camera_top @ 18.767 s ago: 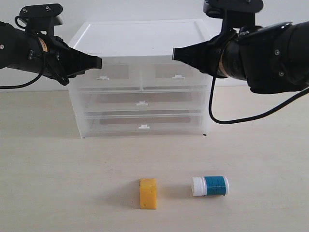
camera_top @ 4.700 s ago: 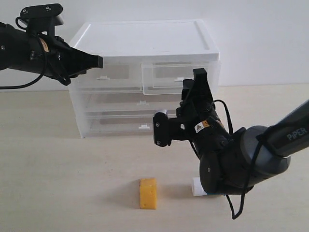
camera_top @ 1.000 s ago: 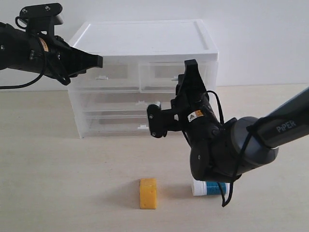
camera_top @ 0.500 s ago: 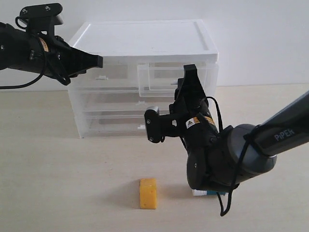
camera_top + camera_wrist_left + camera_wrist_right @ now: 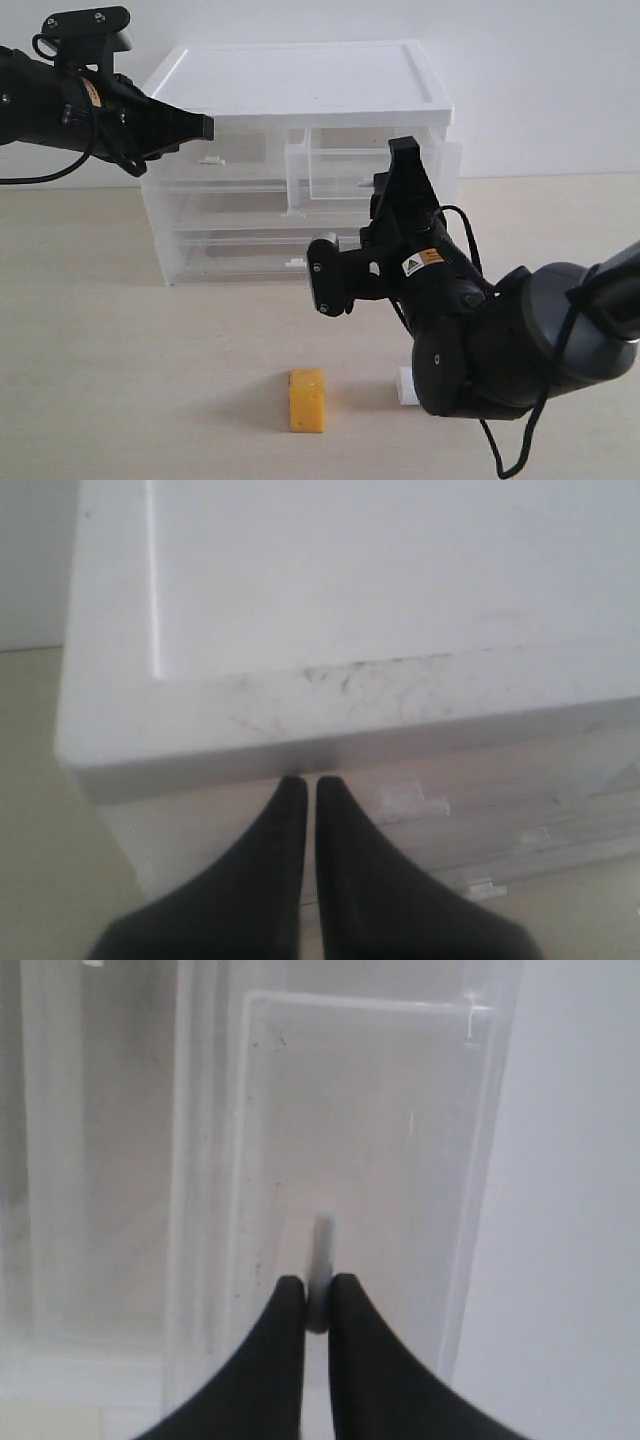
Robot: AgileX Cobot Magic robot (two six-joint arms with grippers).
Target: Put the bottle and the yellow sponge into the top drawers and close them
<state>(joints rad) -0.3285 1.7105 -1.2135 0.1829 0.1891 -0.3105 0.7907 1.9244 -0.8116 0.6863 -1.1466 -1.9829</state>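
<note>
The yellow sponge (image 5: 306, 400) lies on the table in front of the chest. Only the bottle's white cap (image 5: 405, 386) shows; the right arm hides its body. My right gripper (image 5: 400, 152) (image 5: 318, 1282) is shut on the small white handle (image 5: 321, 1255) of the top right drawer (image 5: 335, 172), which stands pulled partway out. My left gripper (image 5: 205, 127) (image 5: 311, 783) is shut and empty. It hovers at the chest's upper left front edge, beside the closed top left drawer (image 5: 240, 155) and its handle (image 5: 410, 802).
The white-topped chest (image 5: 300, 80) stands at the back of the table, with two full-width drawers (image 5: 290, 250) closed below. The bulky right arm (image 5: 480, 340) fills the space between the chest and the bottle. A white wall lies behind.
The right gripper has pulled the top right drawer further out of the chest, and the arm has shifted right, covering more of the bottle. The left arm has not moved.
</note>
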